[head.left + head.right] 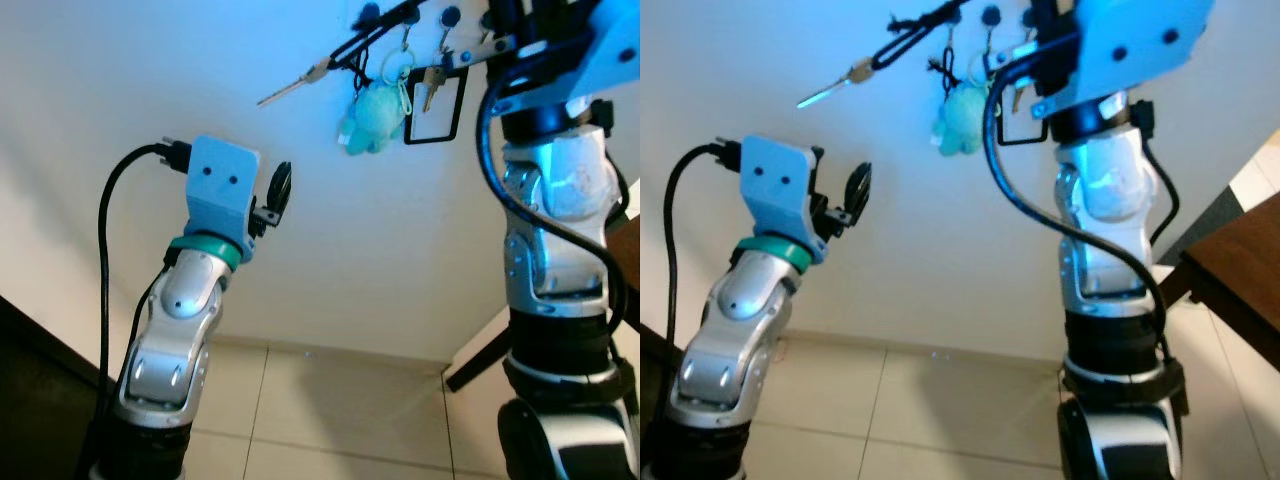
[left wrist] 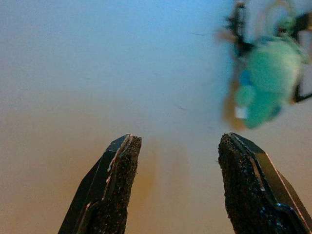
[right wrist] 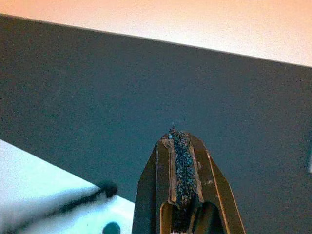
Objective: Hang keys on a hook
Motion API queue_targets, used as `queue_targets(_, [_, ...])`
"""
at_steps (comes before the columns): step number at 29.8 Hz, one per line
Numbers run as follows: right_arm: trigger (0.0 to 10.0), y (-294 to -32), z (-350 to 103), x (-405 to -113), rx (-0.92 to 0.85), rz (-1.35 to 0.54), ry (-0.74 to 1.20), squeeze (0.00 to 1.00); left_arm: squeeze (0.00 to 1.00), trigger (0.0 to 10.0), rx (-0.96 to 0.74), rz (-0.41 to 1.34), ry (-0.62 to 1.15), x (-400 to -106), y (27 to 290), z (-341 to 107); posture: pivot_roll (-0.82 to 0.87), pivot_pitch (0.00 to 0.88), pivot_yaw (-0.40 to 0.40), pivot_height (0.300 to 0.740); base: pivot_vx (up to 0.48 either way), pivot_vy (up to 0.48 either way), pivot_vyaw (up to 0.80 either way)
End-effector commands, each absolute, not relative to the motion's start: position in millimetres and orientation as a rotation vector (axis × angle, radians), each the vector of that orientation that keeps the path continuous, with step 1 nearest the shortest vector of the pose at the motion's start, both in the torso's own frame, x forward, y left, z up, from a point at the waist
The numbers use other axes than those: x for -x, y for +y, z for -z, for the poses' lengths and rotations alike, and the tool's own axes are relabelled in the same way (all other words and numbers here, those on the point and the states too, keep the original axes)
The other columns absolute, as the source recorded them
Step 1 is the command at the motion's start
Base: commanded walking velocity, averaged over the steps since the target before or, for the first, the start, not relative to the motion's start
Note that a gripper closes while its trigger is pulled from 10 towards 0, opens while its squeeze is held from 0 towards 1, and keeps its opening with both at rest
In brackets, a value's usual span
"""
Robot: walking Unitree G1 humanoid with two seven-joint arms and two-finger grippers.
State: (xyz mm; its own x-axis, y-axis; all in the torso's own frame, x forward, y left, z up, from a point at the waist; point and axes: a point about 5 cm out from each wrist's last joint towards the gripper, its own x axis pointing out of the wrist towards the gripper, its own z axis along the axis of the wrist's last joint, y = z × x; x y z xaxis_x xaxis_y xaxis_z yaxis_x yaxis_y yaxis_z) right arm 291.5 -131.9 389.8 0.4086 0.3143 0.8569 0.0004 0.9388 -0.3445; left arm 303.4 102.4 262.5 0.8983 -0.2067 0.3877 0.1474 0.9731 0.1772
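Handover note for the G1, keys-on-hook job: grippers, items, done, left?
Left gripper: open, holding nothing, raised toward the wall below and to the left of the keys.
Right gripper: fingers together, raised at the hook rack; whether it grips anything cannot be told.
Keys: hanging at the rack with a teal plush keychain and a black loop; one long key sticks out to the left on a strap.
Done: not yet; the long key is still off the hooks.
Left: hang the long key's strap on a hook, then withdraw the right arm.
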Motion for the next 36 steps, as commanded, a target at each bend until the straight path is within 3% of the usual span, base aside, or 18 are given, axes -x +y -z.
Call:
queue_targets(1, [10.0,-123,-391,-287,0.323,-0.238,-1.157,0.00,0.00,10.0,-0.145,0.165,-0.409,-305,107,-260,-0.07,0.066,0.076,0.740,0.322,0.000,0.00])
queue_targets(8, [10.0,-115,-390,-285,0.347,-0.330,-1.143,0.00,0.00,10.0,-0.106,0.142,-0.406,-304,110,-261,-0.07,0.064,0.075,0.740,0.137,0.000,0.00])
queue_targets(11, [10.0,-93,-371,-280,0.419,-0.537,-1.075,0.00,0.00,10.0,-0.071,0.156,-0.427,-300,115,-263,-0.07,0.062,0.077,0.740,0.000,0.000,0.00])
queue_targets(16, [10.0,-87,-358,-278,0.420,-0.604,-1.025,0.00,0.00,10.0,-0.058,0.196,-0.465,-291,121,-268,-0.07,0.062,0.079,0.740,0.000,0.000,0.00])
queue_targets(20, [10.0,-90,-351,-280,0.396,-0.592,-0.994,0.00,0.00,10.0,-0.128,0.174,-0.477,-284,128,-269,-0.07,0.061,0.078,0.740,0.000,0.000,0.00])
queue_targets(23, [10.0,-104,-347,-289,0.374,-0.431,-0.987,0.00,0.00,10.0,-0.178,0.219,-0.475,-277,122,-267,-0.06,0.059,0.074,0.740,0.000,0.000,0.00])
queue_targets(36, [10.0,-131,-340,-304,0.289,-0.214,-0.910,0.00,0.00,10.0,-0.214,0.282,-0.512,-278,107,-275,-0.07,0.059,0.081,0.740,0.000,0.000,0.00])
